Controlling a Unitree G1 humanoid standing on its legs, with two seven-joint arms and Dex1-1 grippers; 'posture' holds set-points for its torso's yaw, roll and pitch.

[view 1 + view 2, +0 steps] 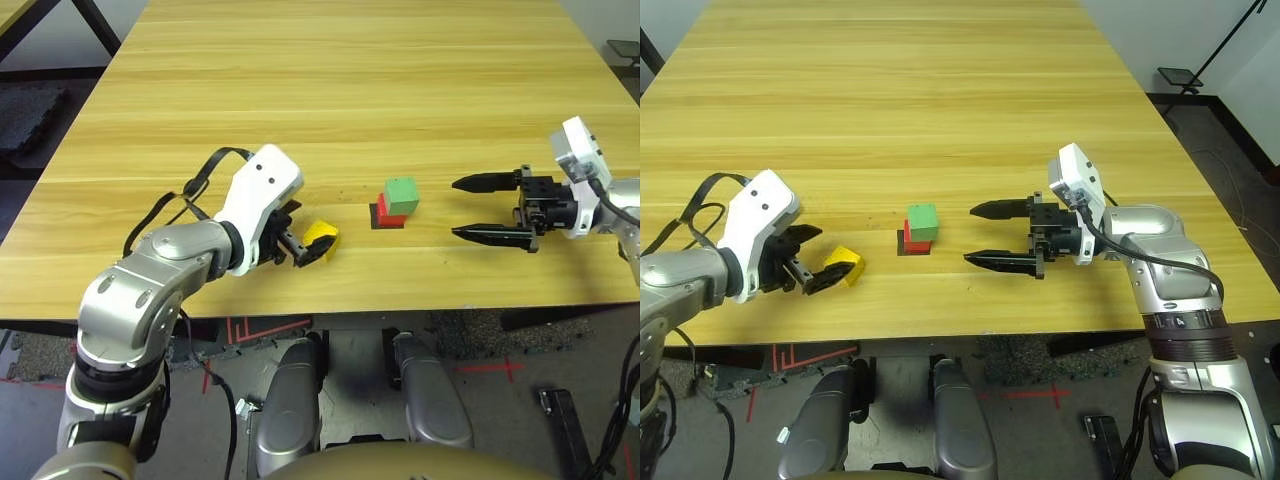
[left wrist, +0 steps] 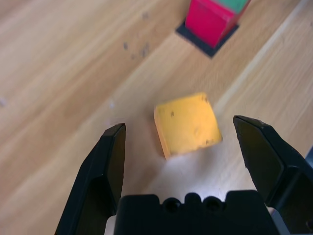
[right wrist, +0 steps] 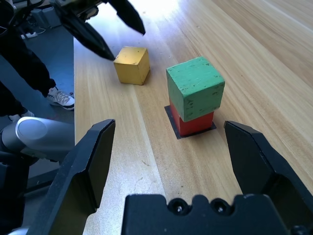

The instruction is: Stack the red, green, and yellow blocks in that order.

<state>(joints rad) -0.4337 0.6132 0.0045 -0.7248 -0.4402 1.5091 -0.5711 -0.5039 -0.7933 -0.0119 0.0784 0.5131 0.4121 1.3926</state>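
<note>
Yellow block (image 2: pixel 187 124): on the bench (image 1: pixel 330 90), at about 8 o'clock from the stack, lying between the spread fingers of the left tool (image 2: pixel 188 142), not gripped; fingers apart from both faces, block turned slightly askew to them.
Green block (image 3: pixel 195 87): seated on the red block (image 3: pixel 193 122), rotated a little off its edges.
Red block: on a flat black square patch (image 1: pixel 385 219), bench centre.
Right tool (image 1: pixel 462 208): open, empty, at 3 o'clock of the stack, well apart.
Risk: closing on the skewed yellow block may twist or squirt it out; the offset green block gives a poor landing, so a careless placement could topple the stack.
</note>
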